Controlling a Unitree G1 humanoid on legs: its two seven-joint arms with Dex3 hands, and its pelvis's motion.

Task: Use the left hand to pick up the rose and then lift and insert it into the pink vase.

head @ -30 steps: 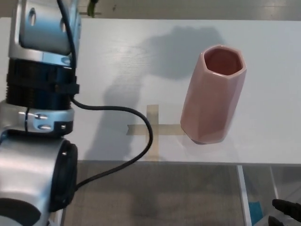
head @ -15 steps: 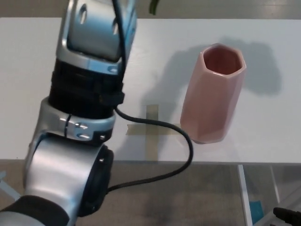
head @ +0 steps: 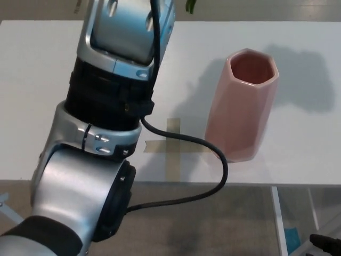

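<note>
Risk lies overhead: the left robot hand is out of frame, its grip unknowable; only a green rose stem tip shows, left of the pink vase (head: 242,104), so the stem may miss the mouth.

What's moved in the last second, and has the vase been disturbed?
The left arm has swung rightward across the table toward the pink vase, its black cable trailing closer to the vase's base. A green bit at the top edge moved right too. Vase and tape cross stayed put.

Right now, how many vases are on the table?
1. The pink vase stands upright on the white table, just right of the tape cross. The big left arm could hide something behind it.
</note>
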